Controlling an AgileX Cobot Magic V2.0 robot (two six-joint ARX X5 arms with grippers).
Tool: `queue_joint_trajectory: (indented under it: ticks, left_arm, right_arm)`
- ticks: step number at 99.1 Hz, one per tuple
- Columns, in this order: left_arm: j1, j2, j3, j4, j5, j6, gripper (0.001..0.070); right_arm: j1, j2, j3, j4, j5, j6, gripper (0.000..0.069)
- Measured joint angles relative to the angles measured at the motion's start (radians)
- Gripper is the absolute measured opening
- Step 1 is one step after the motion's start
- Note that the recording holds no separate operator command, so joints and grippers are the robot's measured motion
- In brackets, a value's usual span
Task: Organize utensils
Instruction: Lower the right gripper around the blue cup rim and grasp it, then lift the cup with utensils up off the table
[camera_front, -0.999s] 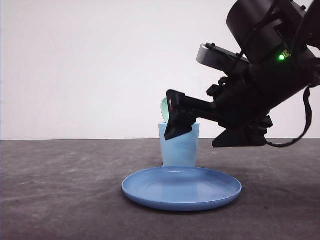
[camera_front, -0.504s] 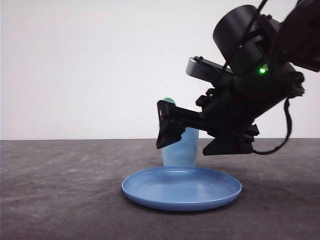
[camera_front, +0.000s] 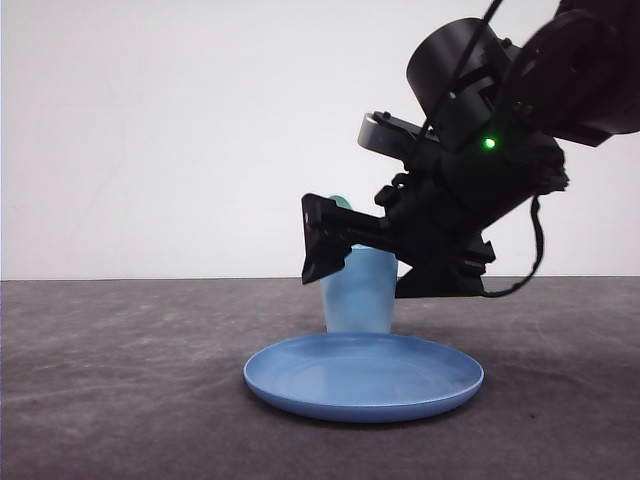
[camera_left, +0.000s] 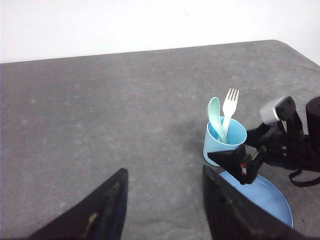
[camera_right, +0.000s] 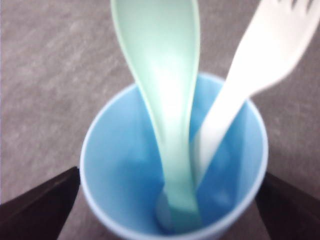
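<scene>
Both utensils look like smooth plastic: the mint-green spoon (camera_right: 165, 110) has a soft satin sheen, the white fork (camera_right: 250, 75) is a bit more matte. The light blue cup (camera_right: 110, 165) is smooth plastic too, slightly translucent at the rim. The blue plate (camera_front: 365, 378) is glossy and catches highlights. The tabletop (camera_left: 100, 115) is dark grey, matte and mottled, sort of felt-like. The right gripper (camera_front: 322, 252) is matte black plastic.
</scene>
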Motion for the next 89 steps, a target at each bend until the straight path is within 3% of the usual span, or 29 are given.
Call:
queue_joint_trajectory:
  ticks: [30, 60, 89]
  left_arm:
    - [0.0, 0.0, 0.0, 0.0, 0.0, 0.006, 0.0281]
    - [0.0, 0.0, 0.0, 0.0, 0.0, 0.006, 0.0281]
    - [0.0, 0.0, 0.0, 0.0, 0.0, 0.007, 0.0281]
  right_arm:
    - [-0.005, 0.038, 0.026, -0.008, 0.006, -0.004, 0.0676]
    - [-0.015, 0.038, 0.026, -0.01, 0.01, -0.007, 0.0463]
    - [-0.015, 0.035, 0.026, -0.01, 0.01, -0.01, 0.0454]
